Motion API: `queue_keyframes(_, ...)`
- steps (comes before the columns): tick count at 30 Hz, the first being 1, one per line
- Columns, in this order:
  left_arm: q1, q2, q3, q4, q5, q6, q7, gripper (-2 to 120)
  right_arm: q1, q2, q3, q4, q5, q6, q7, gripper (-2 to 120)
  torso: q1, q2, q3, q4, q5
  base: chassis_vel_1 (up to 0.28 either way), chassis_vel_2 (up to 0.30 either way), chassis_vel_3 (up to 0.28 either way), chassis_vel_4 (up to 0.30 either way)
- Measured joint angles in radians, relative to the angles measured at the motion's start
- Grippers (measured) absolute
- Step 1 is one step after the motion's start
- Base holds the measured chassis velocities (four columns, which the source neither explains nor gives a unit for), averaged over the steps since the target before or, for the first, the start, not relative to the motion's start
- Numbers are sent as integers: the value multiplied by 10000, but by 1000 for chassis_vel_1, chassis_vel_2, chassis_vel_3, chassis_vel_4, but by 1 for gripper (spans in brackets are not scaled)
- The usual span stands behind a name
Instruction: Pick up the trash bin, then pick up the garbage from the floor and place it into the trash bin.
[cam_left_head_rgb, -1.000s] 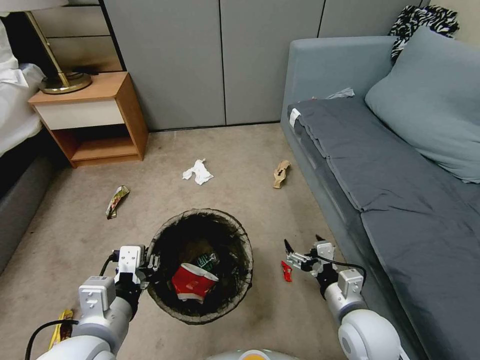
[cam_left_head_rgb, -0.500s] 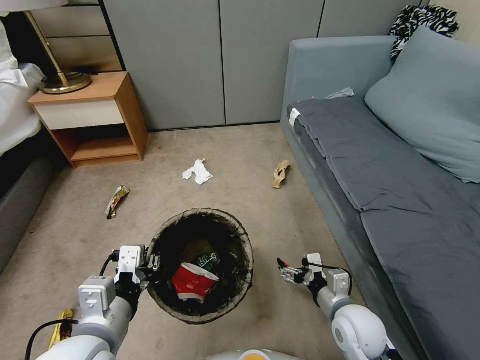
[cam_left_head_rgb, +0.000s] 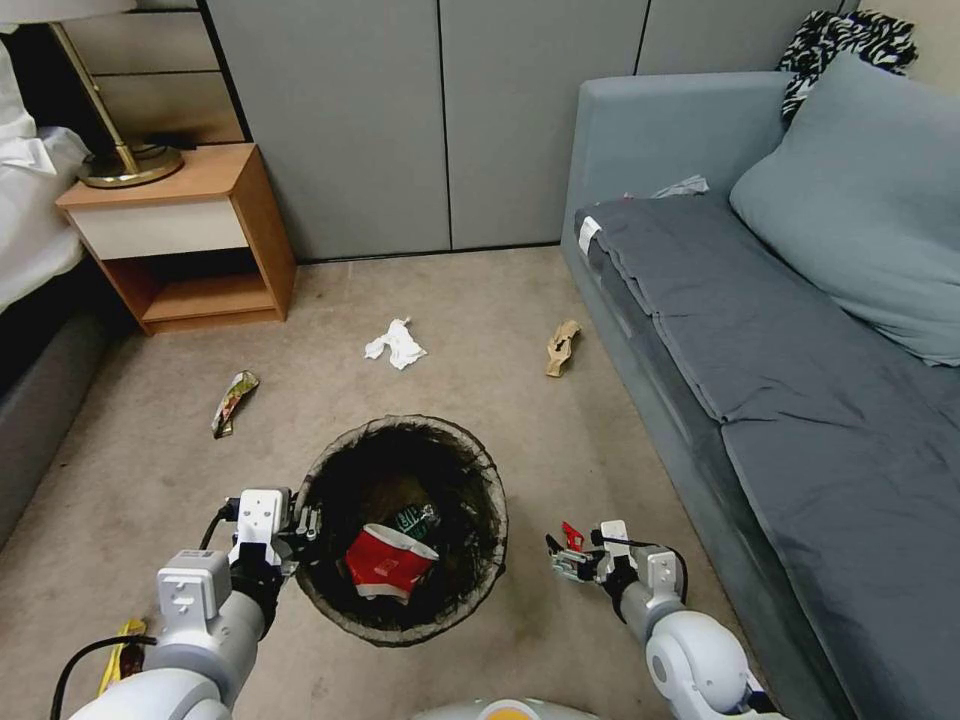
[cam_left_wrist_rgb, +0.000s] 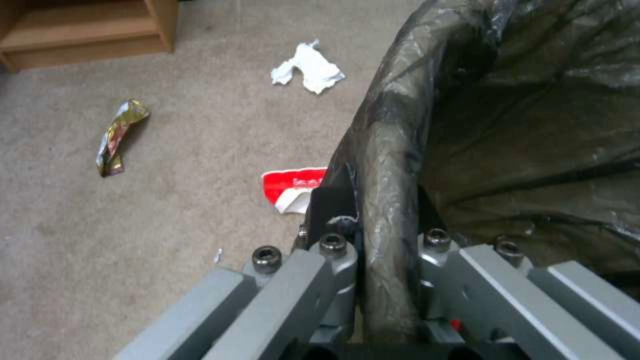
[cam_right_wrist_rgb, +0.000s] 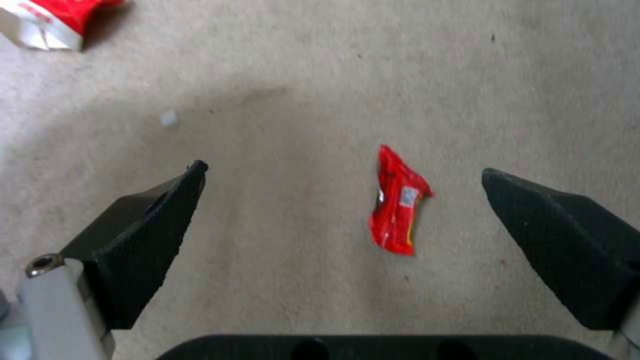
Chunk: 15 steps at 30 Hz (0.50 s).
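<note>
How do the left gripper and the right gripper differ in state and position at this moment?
The left gripper is shut on the bag-lined rim of the round trash bin; the right gripper is open and holds nothing. The left one sits at the bin's left side, while the right one hangs over bare carpet, its fingers either side of a small red wrapper lying flat. Only the right one is low, near the floor.

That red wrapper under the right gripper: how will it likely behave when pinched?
The red wrapper looks thin and creased, so probably light and floppy. Lying flat on carpet between the open right gripper fingers, it may crumple or slip.
</note>
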Motion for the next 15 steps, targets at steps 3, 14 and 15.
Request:
queue_keyframes(3, 0, 6, 3, 0, -5, 0, 0, 2, 97, 78, 13, -334, -64, 119, 66, 100, -1, 0, 0, 1, 0, 0, 0, 0, 0)
queue_keyframes(14, 5, 24, 8, 0, -10, 2, 0, 2, 500, 351, 191, -1687, -258, 779, 109, 100, 0, 0, -1, 1, 0, 0, 0, 0, 0)
queue_keyframes(15, 3, 24, 8, 0, -10, 2, 0, 2, 548, 382, 193, -1796, -266, 810, 108, 100, -1, 0, -1, 1, 0, 0, 0, 0, 0)
